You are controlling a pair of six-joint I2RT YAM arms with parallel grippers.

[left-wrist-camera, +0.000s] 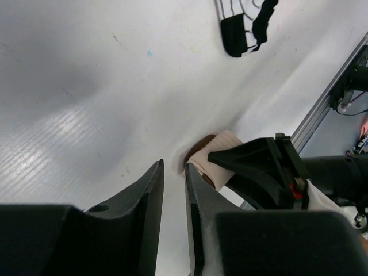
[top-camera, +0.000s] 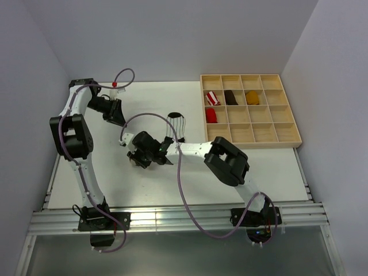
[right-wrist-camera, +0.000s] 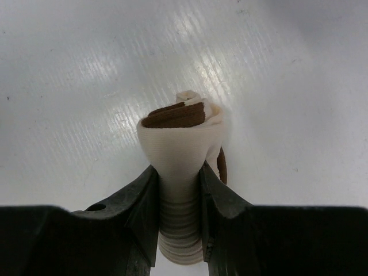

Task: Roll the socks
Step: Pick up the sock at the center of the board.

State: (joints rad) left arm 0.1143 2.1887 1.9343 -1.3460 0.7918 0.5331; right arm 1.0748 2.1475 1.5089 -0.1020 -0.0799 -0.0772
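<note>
Clamping the cream sock (right-wrist-camera: pixel 181 135) between its two fingers, the right gripper (right-wrist-camera: pixel 179 172) holds it as a tight roll. The ribbed cuff is squeezed in the jaws and the brown band shows in folded layers at the far end of the roll. The wrist view does not show whether the roll touches the white table (top-camera: pixel 144 190) beneath it. In the overhead view the right arm stretches from its base at the near right to left of the table's middle, with the roll at its tip. The striped sock (top-camera: pixel 177 127) lies flat and unrolled on the table just beyond the right arm, white with thin black lines and a black toe, apart from both grippers. The left gripper (left-wrist-camera: pixel 174 169) has its fingers a narrow gap apart with nothing between them. It hangs over the far left of the table with its tips pointing towards the roll, and the overhead view shows it apart from the roll. A wooden tray (top-camera: pixel 259 144) of square compartments stands at the far right of the table. A red-and-white bundle (top-camera: pixel 213 97), a dark brown bundle (top-camera: pixel 230 97) and a mustard bundle (top-camera: pixel 252 97) each fill a compartment in its second row from the back. A red bundle (top-camera: pixel 211 116) sits in the compartment just nearer than the red-and-white one.
</note>
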